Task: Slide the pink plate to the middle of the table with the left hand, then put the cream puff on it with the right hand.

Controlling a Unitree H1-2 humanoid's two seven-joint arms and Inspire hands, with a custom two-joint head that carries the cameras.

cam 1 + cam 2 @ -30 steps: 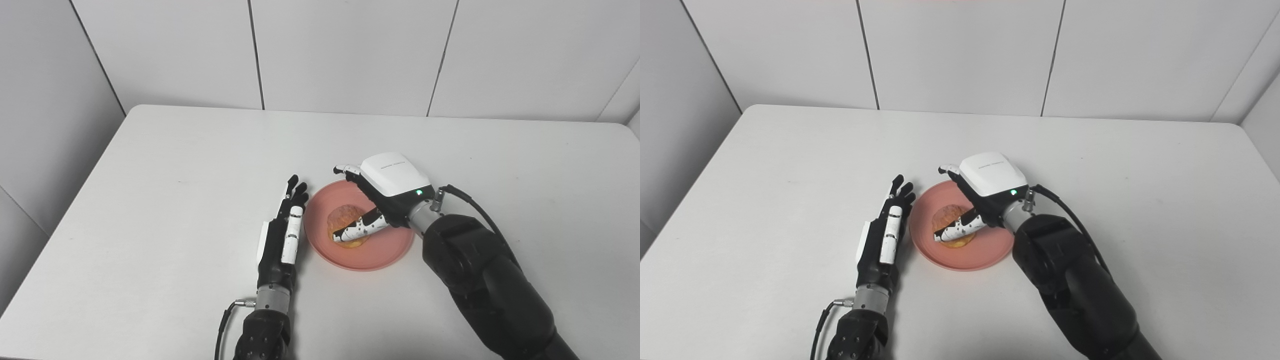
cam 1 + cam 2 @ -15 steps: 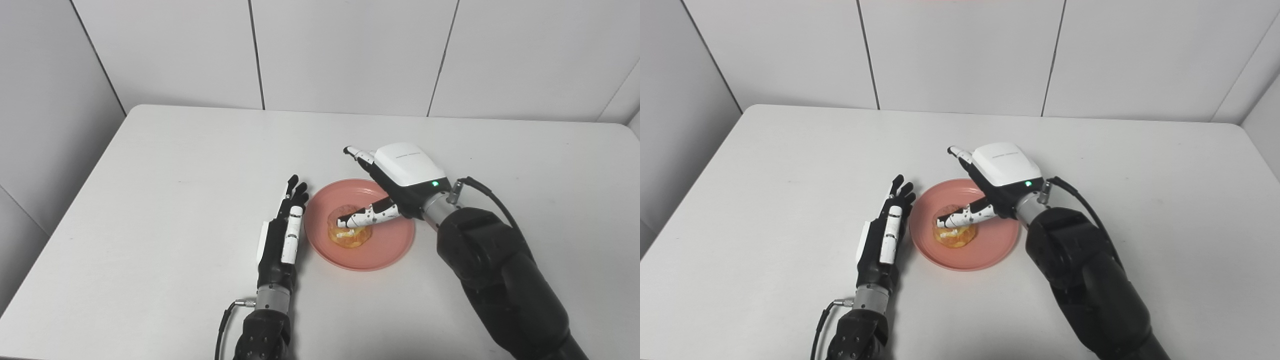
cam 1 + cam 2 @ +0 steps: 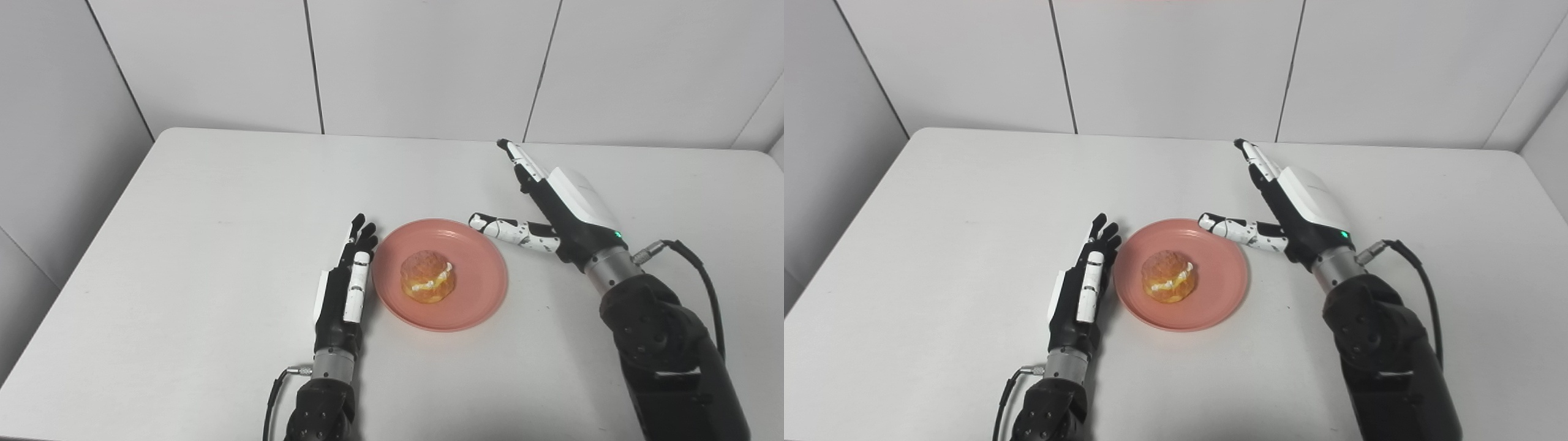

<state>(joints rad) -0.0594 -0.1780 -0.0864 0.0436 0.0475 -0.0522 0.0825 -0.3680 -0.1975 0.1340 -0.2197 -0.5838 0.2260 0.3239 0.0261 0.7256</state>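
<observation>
Cream puff (image 3: 427,284): resting mid-frame on pink plate (image 3: 484,294)
Left hand (image 3: 346,288): flat, fingers straight, empty, just left of plate
Right hand (image 3: 1295,211): spread wide, empty, right of plate
Views: both alike

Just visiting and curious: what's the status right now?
Left hand open, beside pink plate. Right hand open, holding nothing. Cream puff sits on plate. Nothing in the way.

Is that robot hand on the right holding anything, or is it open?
Open. The right hand holds nothing, its fingers spread beside the pink plate; the cream puff sits alone on it.
</observation>
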